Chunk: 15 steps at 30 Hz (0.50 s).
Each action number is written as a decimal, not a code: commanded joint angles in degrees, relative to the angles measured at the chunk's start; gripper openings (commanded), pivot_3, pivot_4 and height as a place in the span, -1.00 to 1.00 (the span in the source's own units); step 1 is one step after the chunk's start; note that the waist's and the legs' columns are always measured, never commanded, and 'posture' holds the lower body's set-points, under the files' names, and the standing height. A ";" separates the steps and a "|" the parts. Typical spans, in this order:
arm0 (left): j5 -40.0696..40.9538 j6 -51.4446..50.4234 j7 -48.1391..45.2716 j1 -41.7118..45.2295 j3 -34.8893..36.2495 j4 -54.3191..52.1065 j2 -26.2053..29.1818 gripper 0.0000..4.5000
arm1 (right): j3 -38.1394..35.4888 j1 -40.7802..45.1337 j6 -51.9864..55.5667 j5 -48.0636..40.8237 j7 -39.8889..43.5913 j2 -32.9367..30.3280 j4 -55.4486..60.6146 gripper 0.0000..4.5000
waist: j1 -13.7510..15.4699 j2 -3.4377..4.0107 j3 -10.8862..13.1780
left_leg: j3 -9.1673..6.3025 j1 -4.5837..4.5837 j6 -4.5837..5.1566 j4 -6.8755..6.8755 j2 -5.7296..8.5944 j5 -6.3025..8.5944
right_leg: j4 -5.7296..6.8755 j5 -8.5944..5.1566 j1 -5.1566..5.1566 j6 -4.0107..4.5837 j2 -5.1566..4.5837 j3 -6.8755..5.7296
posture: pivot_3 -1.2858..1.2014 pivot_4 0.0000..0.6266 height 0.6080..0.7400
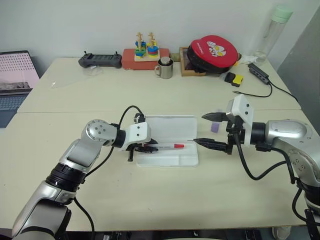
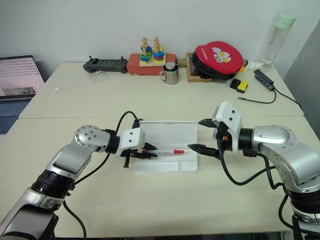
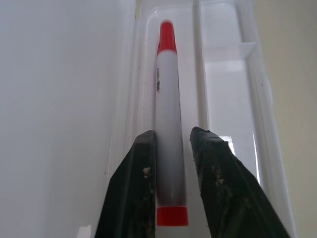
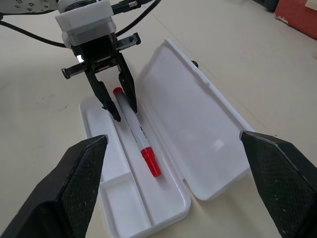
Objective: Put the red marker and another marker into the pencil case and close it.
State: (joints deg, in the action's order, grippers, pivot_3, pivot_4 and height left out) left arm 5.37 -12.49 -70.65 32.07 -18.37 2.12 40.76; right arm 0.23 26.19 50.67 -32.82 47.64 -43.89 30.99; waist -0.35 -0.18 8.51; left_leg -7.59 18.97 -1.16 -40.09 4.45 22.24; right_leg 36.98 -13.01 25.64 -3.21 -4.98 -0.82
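Cream counter (image 1: 150,200) carries the open pencil case (image 1: 170,125). From the left, the left pincer (image 4: 118,101) straddles the red marker (image 4: 136,136) lying in the tray, fingers slightly apart. Beyond the case, the right pincer (image 1: 210,130) hovers wide apart, beside the lilac marker (image 1: 214,127).

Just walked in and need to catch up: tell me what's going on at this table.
The robot is packing markers into the pencil case, which lies open. The left gripper has the red marker lying in the tray, its fingers loosely on either side of the barrel. The right gripper hangs wide open and empty beside the case. The lilac marker stands on the table behind it, not yet packed.
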 commanded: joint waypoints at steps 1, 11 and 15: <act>0.24 -0.34 0.57 1.84 0.75 -0.98 -1.36 -0.03 | -1.07 0.39 -0.28 -0.61 -0.99 -0.31 1.44 1.00 | 0.02 0.00 0.00 | 0.00 0.00 0.00 0.00 0.00 0.00 | 0.00 0.00 0.00 0.00 0.00 0.00 | 0.03 -0.52 1.00; 14.64 -13.66 9.17 6.49 12.22 -7.23 -11.35 0.91 | 0.16 3.61 6.34 9.93 -18.52 4.52 -12.20 1.00 | 0.01 -0.02 -0.01 | 0.01 0.01 0.00 -0.09 0.00 0.00 | 0.05 0.00 -0.01 0.00 -0.01 0.03 | 0.03 -0.52 1.00; 15.24 -15.75 14.29 8.73 13.07 -7.39 -15.37 0.98 | -1.05 6.37 10.58 14.85 -28.92 10.42 -18.87 1.00 | -0.04 -0.04 -0.04 | 0.04 -0.03 0.00 -0.12 0.00 0.00 | 0.09 0.00 -0.03 0.00 -0.01 0.10 | 0.03 -0.52 1.00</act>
State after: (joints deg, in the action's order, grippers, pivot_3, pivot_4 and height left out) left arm 19.65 -27.57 -58.77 39.47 -6.44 -3.89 26.39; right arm 1.07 31.06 59.94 -20.16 23.56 -35.55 13.49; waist -0.39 -0.22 8.47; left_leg -7.55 18.92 -1.17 -40.21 4.44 22.24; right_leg 37.09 -13.01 25.60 -3.21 -4.99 -0.68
